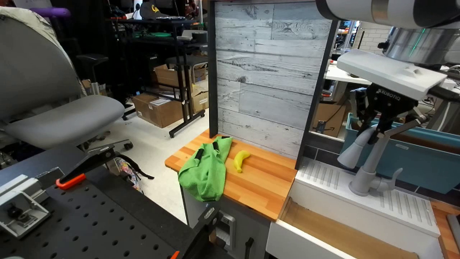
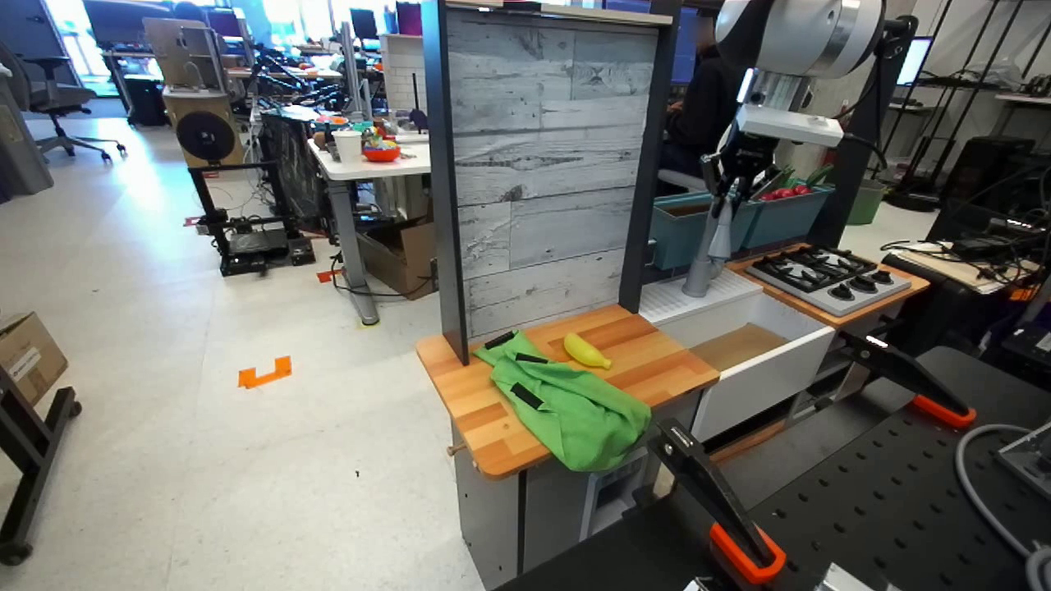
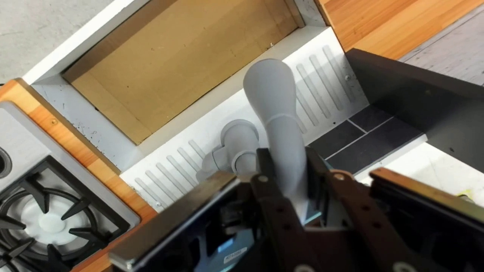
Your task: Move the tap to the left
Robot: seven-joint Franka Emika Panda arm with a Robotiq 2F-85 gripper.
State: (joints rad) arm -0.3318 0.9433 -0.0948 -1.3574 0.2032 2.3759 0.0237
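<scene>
Light grey matte arched tap (image 1: 373, 159) clasped in black jointed gripper (image 3: 289, 158)

Its spout (image 3: 285, 128) is held between both fingers (image 3: 264, 162). The tap is seen on the white ribbed ledge (image 1: 332, 181), past the sink-side edge of the striped wooden worktop (image 1: 258, 187), open ledge left between. The spout is partly hidden in the wrist view; the black-and-silver gas hob (image 2: 825, 279), cut off there, is shown whole in an exterior view

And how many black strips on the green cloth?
3, in an exterior view: top strip near the panel, middle strip, lowest strip nearest the camera; more may be hidden.
</scene>
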